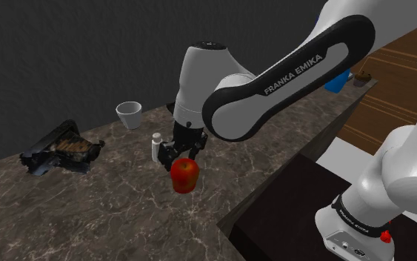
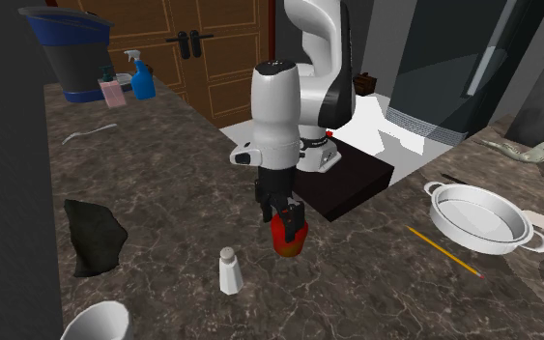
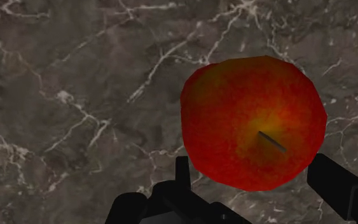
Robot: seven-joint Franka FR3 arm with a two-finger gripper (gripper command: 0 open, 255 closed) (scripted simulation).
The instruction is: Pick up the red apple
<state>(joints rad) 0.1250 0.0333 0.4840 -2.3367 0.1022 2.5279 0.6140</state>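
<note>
My feeds run dim. In the shoulder view the dark veined marble desk [image 1: 110, 215] looks murky, while the white robot arm [image 1: 288, 74] catches soft, even light. On my wrist feed the round red apple with a yellow patch [image 3: 254, 108] shows sharp and evenly lit; the black pincer [image 3: 255, 172] is a flat silhouette.

In the gripper [image 1: 180, 157], the apple [image 1: 185, 176] is just beside the shaker [image 1: 156, 147], the cup [image 1: 129, 114] farther back on the counter [image 1: 88, 215]
</note>
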